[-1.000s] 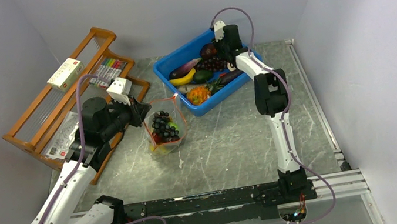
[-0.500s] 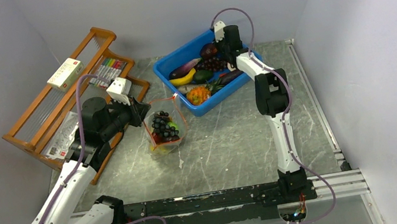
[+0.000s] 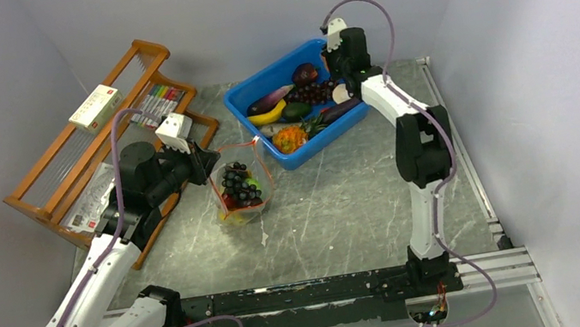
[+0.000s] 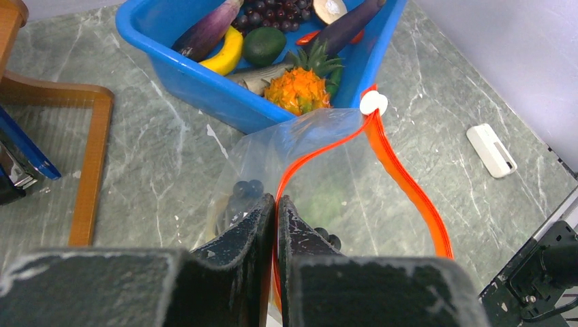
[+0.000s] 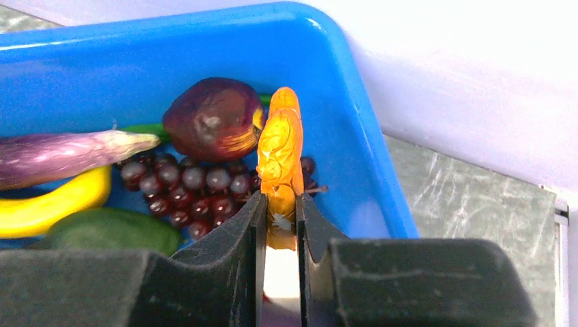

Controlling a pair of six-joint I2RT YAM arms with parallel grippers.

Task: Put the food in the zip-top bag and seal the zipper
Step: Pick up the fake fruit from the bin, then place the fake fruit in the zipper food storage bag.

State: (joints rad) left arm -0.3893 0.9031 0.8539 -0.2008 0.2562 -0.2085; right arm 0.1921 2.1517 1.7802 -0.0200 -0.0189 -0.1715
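Loading the bag is the step here: right gripper (image 5: 279,211) is pinching a bumpy orange piece (image 5: 279,146), maybe a carrot, hard to say, above the blue bin (image 5: 344,88). Next it needs carrying toward 8 o'clock and dropping into the zip-top bag (image 4: 313,146). Left gripper (image 4: 275,204) is clamped tight on the zipper (image 4: 402,177) edge, with the mouth gaping. Grapes (image 3: 239,184) and something green are inside.

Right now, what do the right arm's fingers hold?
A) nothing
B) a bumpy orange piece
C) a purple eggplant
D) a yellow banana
B: in the right wrist view the right fingers pinch a narrow bumpy orange piece above the blue bin.
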